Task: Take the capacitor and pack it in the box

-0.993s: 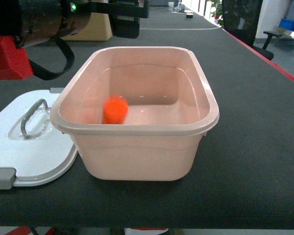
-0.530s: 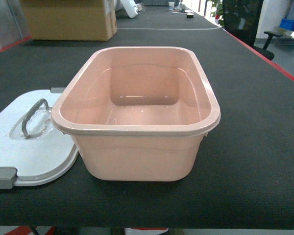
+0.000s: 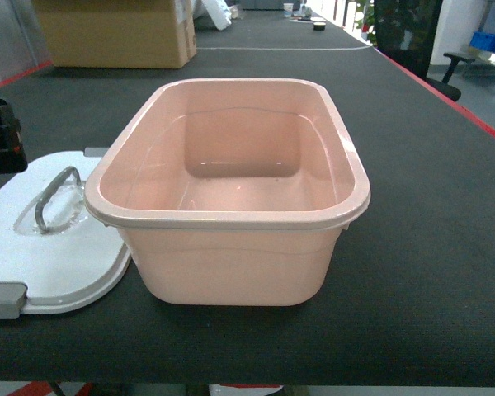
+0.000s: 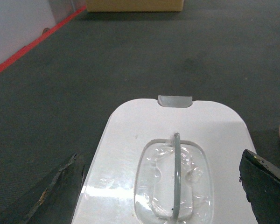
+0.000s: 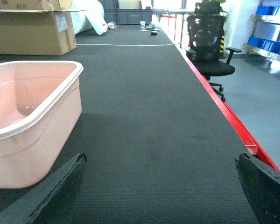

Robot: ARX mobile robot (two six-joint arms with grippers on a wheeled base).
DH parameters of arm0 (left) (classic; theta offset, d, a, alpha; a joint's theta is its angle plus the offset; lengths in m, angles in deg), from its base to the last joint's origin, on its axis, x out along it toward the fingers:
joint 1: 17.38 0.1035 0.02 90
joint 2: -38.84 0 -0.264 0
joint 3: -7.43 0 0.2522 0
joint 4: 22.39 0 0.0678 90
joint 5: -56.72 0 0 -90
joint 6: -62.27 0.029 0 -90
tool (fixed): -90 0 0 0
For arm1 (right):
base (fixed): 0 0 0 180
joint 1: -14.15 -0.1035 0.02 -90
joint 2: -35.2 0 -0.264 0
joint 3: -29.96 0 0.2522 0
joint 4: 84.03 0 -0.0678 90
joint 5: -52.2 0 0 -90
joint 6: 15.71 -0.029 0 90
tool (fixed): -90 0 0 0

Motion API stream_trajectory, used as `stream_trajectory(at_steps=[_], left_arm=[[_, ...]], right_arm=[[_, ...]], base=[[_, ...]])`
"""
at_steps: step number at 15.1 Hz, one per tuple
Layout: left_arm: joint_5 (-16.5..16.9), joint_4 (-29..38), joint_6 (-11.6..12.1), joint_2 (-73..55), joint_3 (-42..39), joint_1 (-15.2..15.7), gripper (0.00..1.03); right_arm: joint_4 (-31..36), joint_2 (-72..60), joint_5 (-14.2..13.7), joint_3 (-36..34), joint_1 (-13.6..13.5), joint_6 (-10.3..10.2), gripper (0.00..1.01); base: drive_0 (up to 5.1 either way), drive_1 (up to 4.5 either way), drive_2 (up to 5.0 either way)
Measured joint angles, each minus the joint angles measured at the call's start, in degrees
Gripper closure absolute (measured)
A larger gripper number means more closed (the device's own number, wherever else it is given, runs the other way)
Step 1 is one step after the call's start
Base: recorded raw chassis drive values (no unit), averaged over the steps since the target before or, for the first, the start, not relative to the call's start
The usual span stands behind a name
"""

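The pale pink box (image 3: 231, 264) stands open in the middle of the black table, and its inside shows only bare pink plastic. The capacitor is out of view in every frame. Left of the box lies its white lid (image 3: 58, 264) with a grey handle (image 4: 176, 177) and a grey latch (image 4: 175, 100). My left gripper (image 4: 163, 186) hangs open over that lid, its fingers either side of the handle and holding nothing. A black part of the left arm (image 3: 0, 136) shows at the head view's left edge. My right gripper (image 5: 161, 186) is open over bare mat, to the right of the box (image 5: 32, 116).
A brown cardboard box (image 3: 115, 33) stands at the far left of the table. The table's red right edge (image 5: 233, 126) runs past a black office chair (image 5: 210, 46). Blue bins (image 5: 270, 44) sit on shelving at the far right.
One second ago an orange blur lay inside the box under the left arm. The blur and the raised arm are gone; a black arm part now shows by the lid.
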Motion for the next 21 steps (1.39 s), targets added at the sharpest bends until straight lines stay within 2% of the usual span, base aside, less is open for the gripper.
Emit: stream_trajectory(at_steps=[6,10,13,16,18,20,21], left_arm=[[2.7,0.4,0.1,-16.1,9.7,0.6,0.05],[3.3,-1.4,1.7,-25.8,16.0,1.3,0.05],[3.4,-1.2,2.1,-26.9,16.6,1.3,0.31],[3.4,-0.1,2.1,-26.9,16.6,0.8,0.64],[3.5,0.0,2.1,-26.9,16.6,0.6,0.82],[3.8,0.2,2.1,-27.0,16.6,0.4,0.99],[3.7,0.3,2.1,-27.0,16.6,0.3,1.01]], right_arm=[[0.0,0.0,0.0,0.0,0.0,0.0,0.03],[0.0,0.0,0.0,0.0,0.0,0.0,0.03],[0.0,0.0,0.0,0.0,0.0,0.0,0.03],[0.0,0.0,0.0,0.0,0.0,0.0,0.03],[0.0,0.0,0.0,0.0,0.0,0.0,0.03],[0.0,0.0,0.0,0.0,0.0,0.0,0.03],[0.0,0.0,0.0,0.0,0.0,0.0,0.03]], base=[[0.0,0.00,0.0],[0.0,0.00,0.0],[0.0,0.00,0.0],[0.0,0.00,0.0],[0.0,0.00,0.0],[0.0,0.00,0.0],[0.0,0.00,0.0]])
